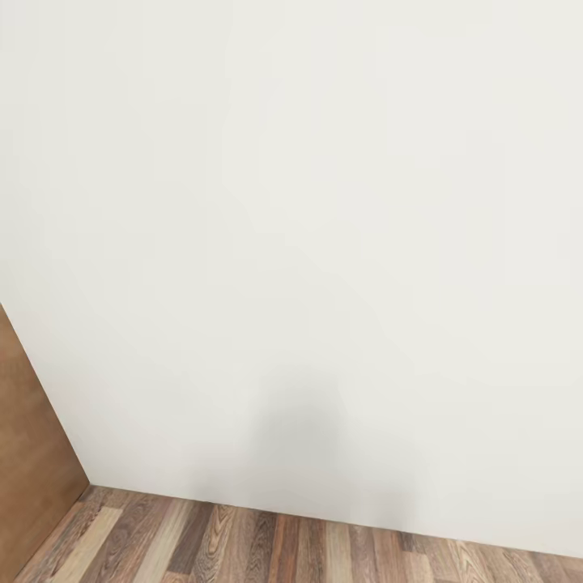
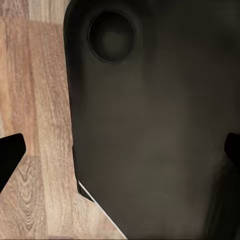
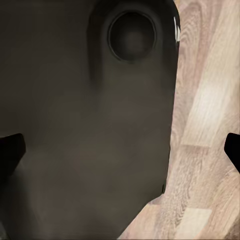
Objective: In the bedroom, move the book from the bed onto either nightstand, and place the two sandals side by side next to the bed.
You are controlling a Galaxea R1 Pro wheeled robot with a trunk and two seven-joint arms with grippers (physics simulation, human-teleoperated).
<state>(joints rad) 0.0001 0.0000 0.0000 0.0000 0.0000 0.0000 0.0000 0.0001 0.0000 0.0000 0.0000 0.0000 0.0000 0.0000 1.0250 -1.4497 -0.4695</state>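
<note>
I face a plain white wall point(image 1: 324, 243) of the bedroom, with a strip of brown wood-plank floor point(image 1: 283, 546) at its foot. The book, the bed, the nightstands and the two sandals are out of view. My left gripper point(image 2: 120, 152) is open, its dark fingertips point(image 2: 10, 155) set wide apart with nothing between them. It hangs beside my own dark rounded base point(image 2: 150, 125) above the floor. My right gripper point(image 3: 120, 150) is open too and holds nothing, next to the same dark body point(image 3: 90, 125).
A brown wooden panel point(image 1: 32, 453) stands against the wall at the left, reaching down to the floor. The wall is close ahead, and a faint shadow point(image 1: 308, 437) falls on it. Plank floor point(image 3: 210, 125) shows beside my base.
</note>
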